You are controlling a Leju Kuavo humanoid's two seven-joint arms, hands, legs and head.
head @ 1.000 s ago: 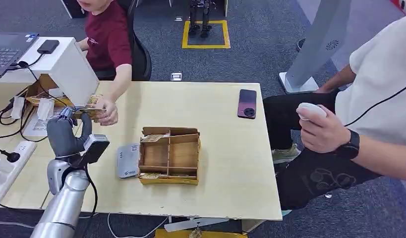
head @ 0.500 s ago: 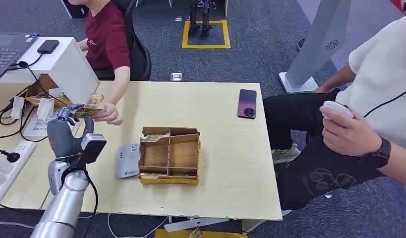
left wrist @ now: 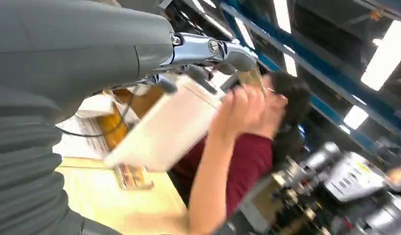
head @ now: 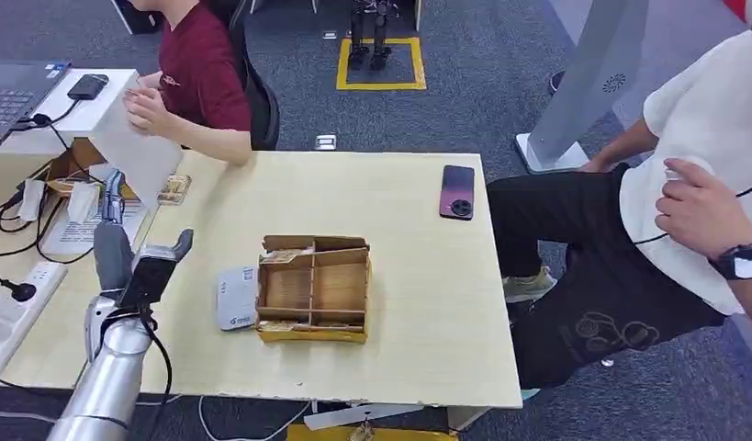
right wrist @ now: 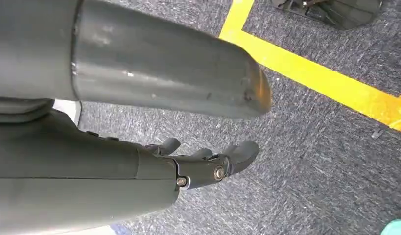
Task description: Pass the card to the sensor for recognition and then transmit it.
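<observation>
One card (left wrist: 250, 77) | in person's hand (left wrist: 237, 105) | beyond left fingers (left wrist: 227, 49)

On my head view, the left arm (head: 106, 390) is a smooth silver tube with a black cable looped alongside it. A black box-shaped wrist camera module (head: 149, 275) sits beside the dark grey left robot hand (head: 110, 253). My wrist views show a grey ribbed cover (left wrist: 27, 176), a thick grey thumb (right wrist: 159, 73), and darker fingers (right wrist: 208, 164) with small silver screws.
</observation>
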